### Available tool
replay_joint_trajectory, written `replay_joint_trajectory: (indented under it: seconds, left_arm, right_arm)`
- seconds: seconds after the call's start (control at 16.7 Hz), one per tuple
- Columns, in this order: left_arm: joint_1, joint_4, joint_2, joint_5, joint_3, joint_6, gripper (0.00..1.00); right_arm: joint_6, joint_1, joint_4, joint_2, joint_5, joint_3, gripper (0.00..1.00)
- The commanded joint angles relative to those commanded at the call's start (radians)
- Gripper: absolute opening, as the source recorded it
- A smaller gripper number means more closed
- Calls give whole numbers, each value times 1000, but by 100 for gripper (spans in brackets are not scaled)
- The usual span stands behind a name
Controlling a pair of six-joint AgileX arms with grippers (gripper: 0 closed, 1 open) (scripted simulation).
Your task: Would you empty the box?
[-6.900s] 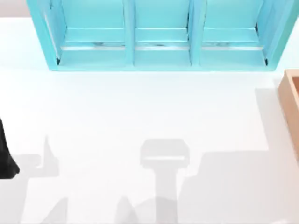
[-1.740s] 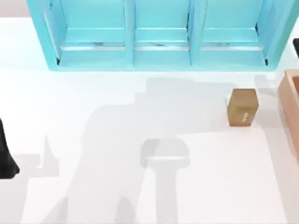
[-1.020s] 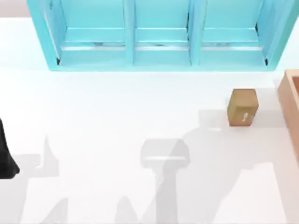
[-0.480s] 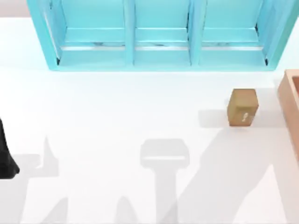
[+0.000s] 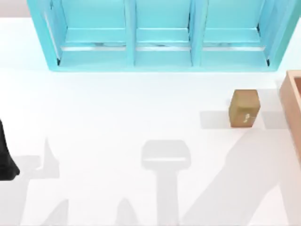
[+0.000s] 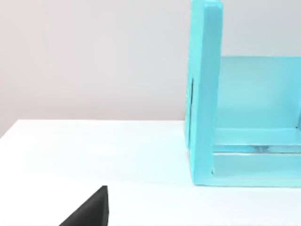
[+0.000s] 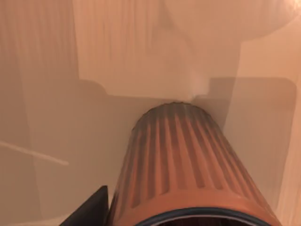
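The box (image 5: 292,106), light tan with thick walls, juts in at the table's right edge in the top view. The right wrist view looks down into the box's inside (image 7: 51,141), where a brown ribbed cylinder (image 7: 183,165) with a dark rim lies on the floor. A dark part of my right gripper (image 7: 91,212) hangs just beside that cylinder, above the floor. My left arm (image 5: 5,160) sits parked at the table's left edge.
A small brown carton (image 5: 244,108) with a white mark stands on the table just left of the box. A big turquoise shelf unit (image 5: 160,35) spans the back, and its side wall (image 6: 204,94) rises near the left arm. Grey shadows cross the table's front.
The small carton, absent in the oldest frame, now stands beside the box and has stayed put. The right arm's shadow has swept across the table toward the lower right.
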Motion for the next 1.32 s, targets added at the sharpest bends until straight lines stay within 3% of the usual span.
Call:
replay_joint_trajectory:
  seconds: [0.06, 0.84, 1.32]
  left_arm:
    - [0, 0, 0, 0, 0, 0, 100]
    - [0, 0, 0, 0, 0, 0, 100]
    - [0, 0, 0, 0, 0, 0, 100]
  right_arm:
    - [0, 0, 0, 0, 0, 0, 100]
    - [0, 0, 0, 0, 0, 0, 2]
    - [0, 0, 0, 0, 0, 0, 0]
